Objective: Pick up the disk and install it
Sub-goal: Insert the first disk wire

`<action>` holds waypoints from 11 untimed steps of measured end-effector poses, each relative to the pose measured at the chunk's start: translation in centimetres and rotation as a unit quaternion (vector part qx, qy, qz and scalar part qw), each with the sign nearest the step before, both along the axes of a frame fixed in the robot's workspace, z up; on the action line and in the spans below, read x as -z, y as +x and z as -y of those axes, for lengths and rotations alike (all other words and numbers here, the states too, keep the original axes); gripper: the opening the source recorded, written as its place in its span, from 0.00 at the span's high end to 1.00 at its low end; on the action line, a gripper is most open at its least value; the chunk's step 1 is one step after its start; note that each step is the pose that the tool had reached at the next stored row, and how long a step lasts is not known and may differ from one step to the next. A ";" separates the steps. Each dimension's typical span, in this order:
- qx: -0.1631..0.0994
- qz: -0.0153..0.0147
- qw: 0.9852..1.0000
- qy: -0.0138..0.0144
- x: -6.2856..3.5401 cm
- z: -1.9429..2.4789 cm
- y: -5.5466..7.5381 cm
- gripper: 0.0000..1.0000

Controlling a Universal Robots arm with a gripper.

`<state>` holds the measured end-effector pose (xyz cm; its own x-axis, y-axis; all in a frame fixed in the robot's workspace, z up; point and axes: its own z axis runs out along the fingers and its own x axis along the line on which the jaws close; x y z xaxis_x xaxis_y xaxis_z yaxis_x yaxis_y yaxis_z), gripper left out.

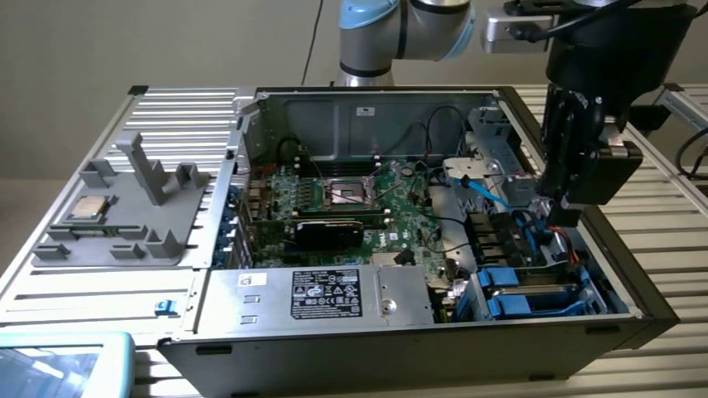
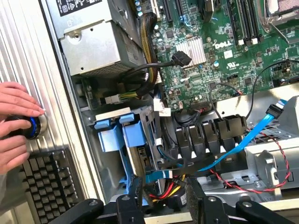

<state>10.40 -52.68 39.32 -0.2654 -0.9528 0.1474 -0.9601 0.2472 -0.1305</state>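
- White "DELL" lettering [image 2: 222, 45] stands on the green circuit board [image 2: 210, 70], beside a ribbed silver heat sink [image 2: 191, 50].
- The silver box [image 1: 321, 294] at the front of the computer case [image 1: 387, 352] carries a black label [image 1: 325, 293]; its print is too small to read.
- The case lies open on the ribbed metal surface [image 1: 664, 274]. It holds the board, cables and a drive cage.
- The disk [image 1: 533, 292], in its blue carrier, sits in that cage in the case's front corner, on the exterior view's right; its label is hidden.
- The gripper [image 2: 164, 198] hangs just above the cage, its fingers spread with nothing between them, apart from the disk.
- A grey tray [image 1: 122, 236] beside the case holds a square silver chip [image 1: 91, 209].
- A person's hands [image 2: 14, 123] rest on a blue-ringed round button [image 2: 29, 126] near a keyboard [image 2: 46, 186].
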 end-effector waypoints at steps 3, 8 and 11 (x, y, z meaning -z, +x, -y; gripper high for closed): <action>0.000 0.001 1.000 0.000 -1.26 0.00 0.0 0.50; 0.000 0.001 1.000 0.000 -1.83 0.01 0.0 0.50; 0.000 0.001 1.000 0.000 -1.84 0.01 0.0 0.50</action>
<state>10.42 -52.70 41.16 -0.2653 -0.9530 0.1465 -0.9600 0.2470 -0.1319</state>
